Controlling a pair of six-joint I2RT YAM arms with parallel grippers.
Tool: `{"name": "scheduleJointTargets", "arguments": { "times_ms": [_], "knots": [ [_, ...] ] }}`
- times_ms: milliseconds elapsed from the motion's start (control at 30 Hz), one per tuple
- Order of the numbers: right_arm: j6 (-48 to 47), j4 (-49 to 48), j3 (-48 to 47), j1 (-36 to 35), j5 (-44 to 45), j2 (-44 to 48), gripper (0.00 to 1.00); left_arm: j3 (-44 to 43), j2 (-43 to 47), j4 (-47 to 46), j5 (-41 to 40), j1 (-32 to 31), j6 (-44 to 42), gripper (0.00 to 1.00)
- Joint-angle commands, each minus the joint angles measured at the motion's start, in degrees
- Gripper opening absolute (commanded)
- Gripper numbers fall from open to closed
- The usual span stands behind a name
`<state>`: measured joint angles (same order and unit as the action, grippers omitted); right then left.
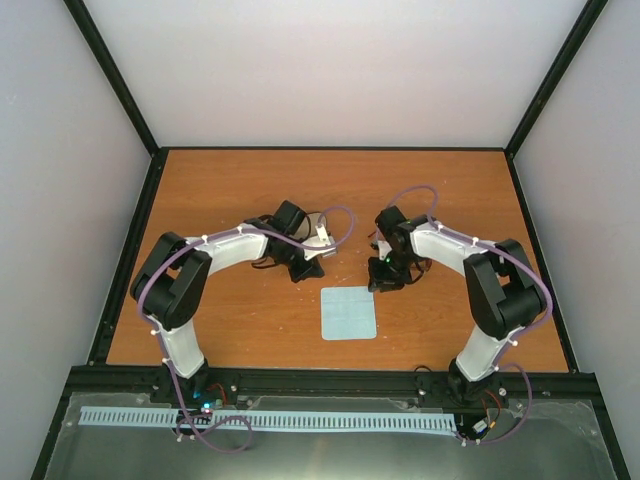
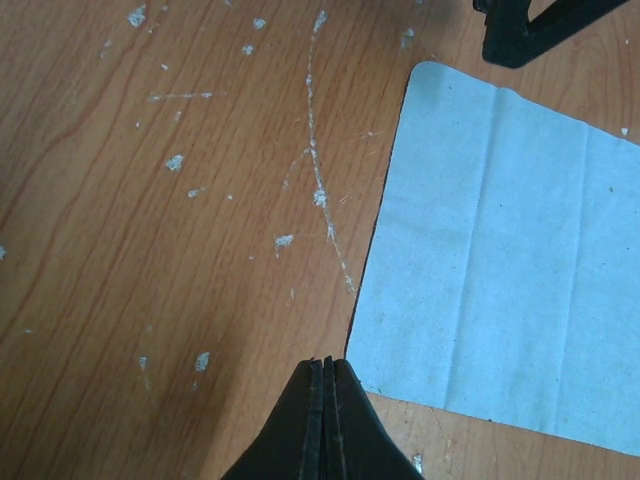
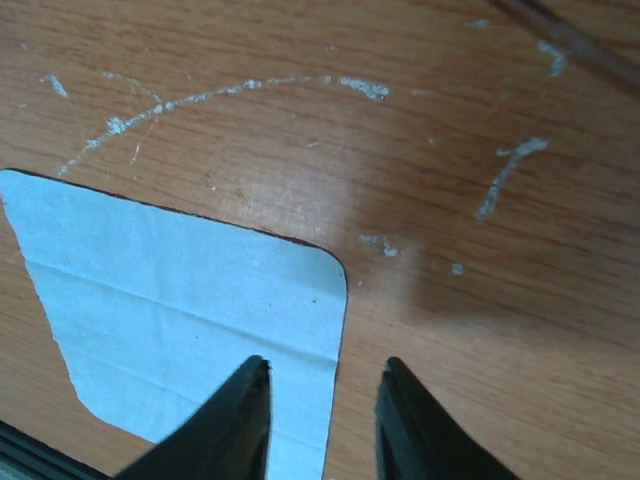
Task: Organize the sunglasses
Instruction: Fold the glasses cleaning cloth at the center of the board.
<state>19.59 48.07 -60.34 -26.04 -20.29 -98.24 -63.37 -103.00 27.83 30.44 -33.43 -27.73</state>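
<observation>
**Both arms low at the cloth, sunglasses barely seen**

Left fingers pressed shut, empty, tips over the far left corner of the pale blue cloth. Right fingers parted, holding nothing, over the cloth's far right corner. Sunglasses: only a thin dark brown bar shows, likely a temple arm, flat on the tabletop beyond the right fingers. Lenses not visible. Overhead, right arm covers that spot.

The left arm and right arm fold inward toward each other, wrists angled down, the left gripper with its fingers pressed flat together and the right gripper with its fingers parted by a clear gap.
</observation>
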Motion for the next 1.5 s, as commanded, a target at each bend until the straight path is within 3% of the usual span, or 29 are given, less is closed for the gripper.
{"name": "scheduleJointTargets", "arguments": {
  "times_ms": [0,167,400,700,933,1167,1467],
  "knots": [
    [0.46,-1.49,-1.47,-1.14,0.35,-1.53,0.32,1.14,0.87,-1.70,-0.85,-0.73,1.59,0.01],
    [0.58,-1.25,-3.00,-2.91,1.76,-4.37,0.34,1.84,1.69,-1.97,-1.08,-0.80,1.45,0.02],
    [1.64,-1.21,-4.41,-4.62,5.28,-6.76,0.27,2.70,2.66,-2.47,-1.06,-0.72,1.48,0.02],
    [0.46,0.91,-5.64,-4.70,8.42,-8.15,0.25,3.43,2.82,-3.28,-1.25,-0.76,2.27,0.03],
    [0.44,0.94,-5.09,-5.63,8.48,-9.42,0.03,2.89,1.46,-3.61,-0.83,-0.70,2.91,0.05],
    [1.52,0.44,-4.05,-5.90,8.99,-8.18,0.03,2.05,0.09,-3.15,0.23,-0.97,3.05,0.14],
    [2.66,-0.26,-3.66,-5.86,9.29,-6.87,0.03,0.71,-2.33,-1.64,1.69,-4.08,2.65,0.14]
  ]
}}
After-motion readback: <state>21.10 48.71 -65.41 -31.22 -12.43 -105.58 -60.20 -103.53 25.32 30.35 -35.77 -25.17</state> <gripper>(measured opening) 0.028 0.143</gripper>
